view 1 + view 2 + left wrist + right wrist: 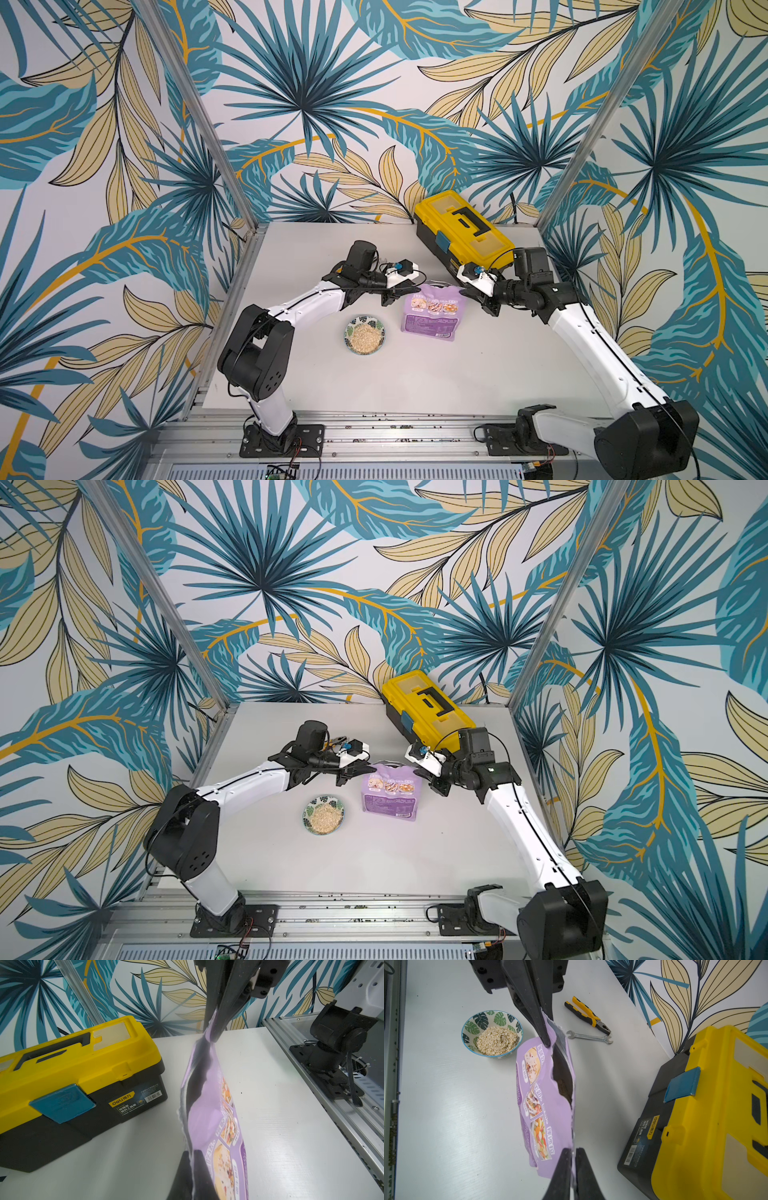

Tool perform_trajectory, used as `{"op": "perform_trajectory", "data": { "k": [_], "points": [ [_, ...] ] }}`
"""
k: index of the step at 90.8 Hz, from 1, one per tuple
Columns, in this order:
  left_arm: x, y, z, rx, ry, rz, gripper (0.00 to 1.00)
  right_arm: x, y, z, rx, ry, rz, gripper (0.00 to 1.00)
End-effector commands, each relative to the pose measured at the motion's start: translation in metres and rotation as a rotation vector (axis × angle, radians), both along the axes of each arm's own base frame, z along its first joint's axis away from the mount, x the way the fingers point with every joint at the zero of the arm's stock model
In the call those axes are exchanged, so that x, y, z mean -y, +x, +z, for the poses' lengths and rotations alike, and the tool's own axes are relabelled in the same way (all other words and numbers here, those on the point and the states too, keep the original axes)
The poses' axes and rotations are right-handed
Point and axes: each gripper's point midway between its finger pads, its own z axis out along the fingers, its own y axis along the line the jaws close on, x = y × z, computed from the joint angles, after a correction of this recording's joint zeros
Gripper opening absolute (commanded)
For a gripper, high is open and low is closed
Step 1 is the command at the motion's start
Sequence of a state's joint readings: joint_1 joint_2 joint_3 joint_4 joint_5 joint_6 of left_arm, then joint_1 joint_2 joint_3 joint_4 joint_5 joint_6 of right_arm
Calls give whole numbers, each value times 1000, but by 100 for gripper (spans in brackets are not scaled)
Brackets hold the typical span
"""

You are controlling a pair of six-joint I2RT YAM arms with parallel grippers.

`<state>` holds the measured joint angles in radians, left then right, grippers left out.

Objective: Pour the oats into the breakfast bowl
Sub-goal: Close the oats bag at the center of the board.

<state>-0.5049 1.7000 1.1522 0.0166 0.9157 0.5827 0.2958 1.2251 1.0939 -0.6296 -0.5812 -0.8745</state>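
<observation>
The lilac oat pouch (432,318) stands open-mouthed on the tabletop (415,386), just beside the leaf-patterned breakfast bowl (475,1022), which already holds a heap of oats (496,1040). The left pincer (192,1154) is clamped tight on one top corner. The right pincer (572,1151) pinches the opposite corner, a sliver of gap showing. The pouch is thin, slick film (light, likely floppy), so the corner seams look the firmest hold; its body would probably buckle.

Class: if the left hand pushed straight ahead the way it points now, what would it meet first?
The purple pouch it pinches; beyond its top edge, probably the right hand at the opposite corner, though depth is unclear.
</observation>
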Motion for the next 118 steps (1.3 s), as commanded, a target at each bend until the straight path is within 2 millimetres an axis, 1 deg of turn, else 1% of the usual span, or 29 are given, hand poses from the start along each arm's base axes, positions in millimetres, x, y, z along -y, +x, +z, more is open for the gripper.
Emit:
{"op": "perform_trajectory", "data": {
  "k": [1,7,10,14,22,28,32,40,47,51,58,68,80,86,99,118],
  "points": [
    [1,-11,23,66,-46,1,0,2,-3,-6,-40,-24,-15,22],
    [2,-15,24,60,-49,16,0,4,2,0,-18,-29,-51,31],
    [3,-16,25,53,-53,23,0,6,6,5,3,-29,-76,41],
    [4,-19,24,44,-57,28,0,6,10,14,23,-16,-101,46],
    [3,-22,22,43,-61,51,0,2,6,32,54,17,-84,64],
    [2,-26,20,51,-67,64,0,-4,-2,39,59,29,-50,77],
    [1,-28,20,54,-74,66,0,-7,-7,42,68,19,-18,82],
    [0,-31,21,58,-86,67,0,-11,-12,41,82,-15,23,92],
    [1,-33,22,60,-89,63,0,-18,-15,41,91,-39,62,99],
    [1,-33,23,60,-89,62,0,-24,-19,43,97,-49,92,99],
    [1,-33,24,63,-90,60,0,-34,-24,38,82,-71,139,99],
    [2,-34,22,63,-89,55,0,-46,-27,26,51,-111,195,99],
    [2,-35,18,58,-83,48,0,-47,-24,7,-11,-190,201,99],
    [2,-37,18,57,-85,39,0,-45,-17,1,-24,-219,174,98],
    [4,-38,19,62,-93,26,0,-51,-10,-4,-58,-224,167,89],
    [5,-39,21,73,-102,17,0,-59,-10,-16,-122,-241,183,70]
  ]
}}
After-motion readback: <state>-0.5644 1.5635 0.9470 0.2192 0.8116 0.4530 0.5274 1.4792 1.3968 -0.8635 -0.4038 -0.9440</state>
